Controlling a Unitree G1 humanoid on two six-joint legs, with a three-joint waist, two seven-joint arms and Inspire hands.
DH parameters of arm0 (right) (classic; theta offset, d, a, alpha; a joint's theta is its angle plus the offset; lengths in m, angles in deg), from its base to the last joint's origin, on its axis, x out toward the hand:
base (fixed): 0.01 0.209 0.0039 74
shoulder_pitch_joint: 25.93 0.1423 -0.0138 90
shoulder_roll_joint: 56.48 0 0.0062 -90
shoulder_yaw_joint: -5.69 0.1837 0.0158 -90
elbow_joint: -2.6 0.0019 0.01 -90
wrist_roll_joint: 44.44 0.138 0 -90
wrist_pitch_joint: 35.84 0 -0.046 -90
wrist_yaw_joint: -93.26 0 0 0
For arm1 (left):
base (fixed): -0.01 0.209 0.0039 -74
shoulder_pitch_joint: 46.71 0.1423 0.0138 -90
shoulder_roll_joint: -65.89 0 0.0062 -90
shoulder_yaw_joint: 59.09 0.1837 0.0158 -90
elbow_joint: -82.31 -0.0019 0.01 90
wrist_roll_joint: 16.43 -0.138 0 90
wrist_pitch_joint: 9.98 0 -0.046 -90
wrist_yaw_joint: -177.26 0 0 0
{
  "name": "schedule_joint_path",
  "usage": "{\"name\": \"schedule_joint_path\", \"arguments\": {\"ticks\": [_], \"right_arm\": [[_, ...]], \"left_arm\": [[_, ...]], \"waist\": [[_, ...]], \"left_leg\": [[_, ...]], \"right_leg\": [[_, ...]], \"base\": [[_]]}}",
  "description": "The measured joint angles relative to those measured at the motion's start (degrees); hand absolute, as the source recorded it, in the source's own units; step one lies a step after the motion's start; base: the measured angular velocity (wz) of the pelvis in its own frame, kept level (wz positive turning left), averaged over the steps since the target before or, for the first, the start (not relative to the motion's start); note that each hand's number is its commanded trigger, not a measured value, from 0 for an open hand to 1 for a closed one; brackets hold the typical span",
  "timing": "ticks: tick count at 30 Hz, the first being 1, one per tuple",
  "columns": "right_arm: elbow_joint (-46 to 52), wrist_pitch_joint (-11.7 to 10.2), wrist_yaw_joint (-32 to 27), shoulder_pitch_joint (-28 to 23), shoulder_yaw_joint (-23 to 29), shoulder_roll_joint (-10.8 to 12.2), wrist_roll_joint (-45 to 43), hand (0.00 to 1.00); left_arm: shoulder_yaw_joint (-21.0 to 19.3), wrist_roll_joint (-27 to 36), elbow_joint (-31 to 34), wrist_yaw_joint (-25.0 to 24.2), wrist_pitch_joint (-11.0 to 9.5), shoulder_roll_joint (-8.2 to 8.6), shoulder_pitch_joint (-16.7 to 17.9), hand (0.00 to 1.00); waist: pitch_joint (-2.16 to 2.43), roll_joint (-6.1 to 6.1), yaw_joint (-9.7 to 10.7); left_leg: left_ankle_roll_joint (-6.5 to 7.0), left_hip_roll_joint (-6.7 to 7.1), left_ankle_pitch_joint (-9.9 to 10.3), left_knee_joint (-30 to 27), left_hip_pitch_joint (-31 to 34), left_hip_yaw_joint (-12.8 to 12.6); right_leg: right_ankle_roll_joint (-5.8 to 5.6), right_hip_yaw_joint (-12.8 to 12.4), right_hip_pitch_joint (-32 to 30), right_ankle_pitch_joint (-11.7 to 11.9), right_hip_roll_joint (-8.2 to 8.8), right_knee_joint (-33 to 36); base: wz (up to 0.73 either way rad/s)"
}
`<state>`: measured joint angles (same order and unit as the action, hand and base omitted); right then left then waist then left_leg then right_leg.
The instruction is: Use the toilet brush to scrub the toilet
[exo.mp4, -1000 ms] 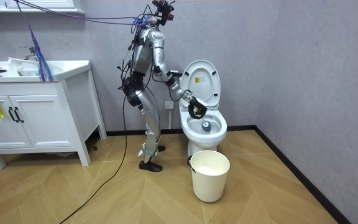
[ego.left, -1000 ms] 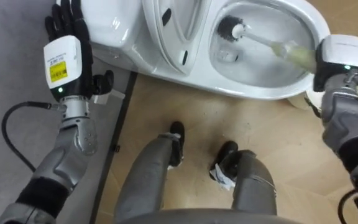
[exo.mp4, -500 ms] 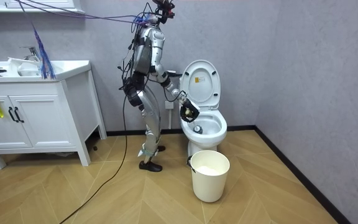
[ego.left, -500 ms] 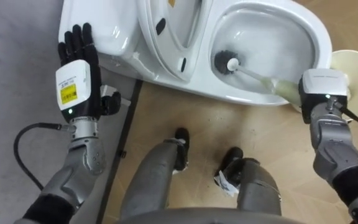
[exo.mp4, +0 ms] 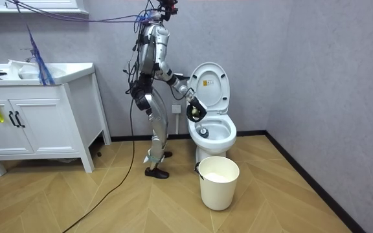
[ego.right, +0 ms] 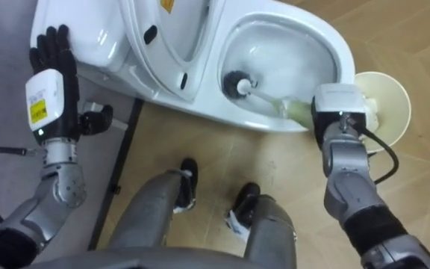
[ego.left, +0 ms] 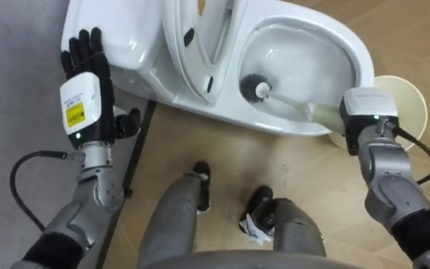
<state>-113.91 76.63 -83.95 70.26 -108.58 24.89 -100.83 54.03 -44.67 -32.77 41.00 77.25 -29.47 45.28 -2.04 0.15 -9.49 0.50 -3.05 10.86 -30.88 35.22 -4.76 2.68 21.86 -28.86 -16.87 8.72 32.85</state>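
Brush [ego.left: 278,96] gripped at its pale handle end by right hand [ego.left: 366,112], fingers curled under, mostly hidden by the hand's back. Bristle head down inside toilet bowl [ego.left: 349,52], against inner wall on the side nearest raised seat [ego.left: 200,37]. Long axis slants from hand leftward across bowl, head farthest from hand. Left hand [ego.left: 84,86] idle, fingers straight and spread, beside cistern [ego.left: 125,37]. Next scrub likely push-pull along that axis.

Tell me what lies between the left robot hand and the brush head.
The toilet's tank and raised seat stand between the left robot hand and the brush head, seen in the left eye view.
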Motion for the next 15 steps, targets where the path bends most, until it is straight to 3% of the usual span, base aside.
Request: {"name": "schedule_joint_path", "arguments": {"ticks": [4, 6, 8, 11, 13, 15], "right_arm": [[-8.17, -6.16, -2.87, 1.75, 3.12, -1.20, 8.61, 1.00], [-8.24, -8.27, -3.11, 1.77, 4.12, -1.84, 9.90, 1.00], [-8.18, -10.24, -3.45, 1.79, 6.15, -1.86, 10.13, 1.00], [-5.37, -12.17, -4.80, 0.15, 10.42, -2.00, 11.57, 1.00], [-4.32, -12.56, -5.90, -2.45, 12.76, -1.84, 12.31, 1.00], [-1.99, -13.54, -7.08, -7.06, 15.07, -1.53, 14.46, 1.00]], "left_arm": [[-1.11, -0.19, -0.94, -2.25, -0.44, -0.02, 0.59, 0.00], [-2.61, -0.46, -0.97, -3.07, -1.08, 0.00, 1.41, 0.00], [-4.33, -0.69, -0.78, -4.34, -1.72, -0.04, 2.74, 0.00], [-7.68, -0.47, -0.40, -6.39, -2.07, -0.14, 6.89, 0.00], [-9.94, 0.20, -1.97, -7.74, -2.09, 0.04, 9.95, 0.00], [-11.87, 2.22, -3.38, -9.91, -1.55, 0.45, 15.62, 0.00]], "waist": [[-0.27, -0.59, 0.01], [-0.61, -1.65, 0.09], [-0.61, -2.01, -0.05], [-0.37, -2.77, 0.27], [0.01, -3.09, 0.43], [0.69, -3.62, 0.60]], "left_leg": [[-0.21, 0.62, -0.15, 0.71, -2.61, 0.01], [-0.30, 0.76, -0.22, 1.27, -3.82, -0.01], [-0.33, 0.67, -0.22, 1.43, -5.46, 0.11], [-0.35, 0.80, -0.22, 2.95, -9.04, 0.06], [-0.41, 0.82, -0.18, 4.47, -12.13, 0.00], [-0.48, 0.80, -0.14, 6.56, -16.24, -0.05]], "right_leg": [[-0.11, 0.10, 2.27, -0.61, 0.50, -0.08], [-0.14, -0.10, 3.13, -0.86, 0.64, -0.17], [-0.16, -0.54, 4.88, -0.87, 0.21, -1.17], [-0.42, -0.59, 8.44, -0.82, -0.02, -3.07], [-0.92, -0.50, 11.79, -0.57, -0.55, -5.27], [-1.39, -0.24, 16.20, -0.27, -0.97, -8.24]], "base": [[0.05], [-0.02], [-0.12], [-0.07], [0.03], [0.00]]}}
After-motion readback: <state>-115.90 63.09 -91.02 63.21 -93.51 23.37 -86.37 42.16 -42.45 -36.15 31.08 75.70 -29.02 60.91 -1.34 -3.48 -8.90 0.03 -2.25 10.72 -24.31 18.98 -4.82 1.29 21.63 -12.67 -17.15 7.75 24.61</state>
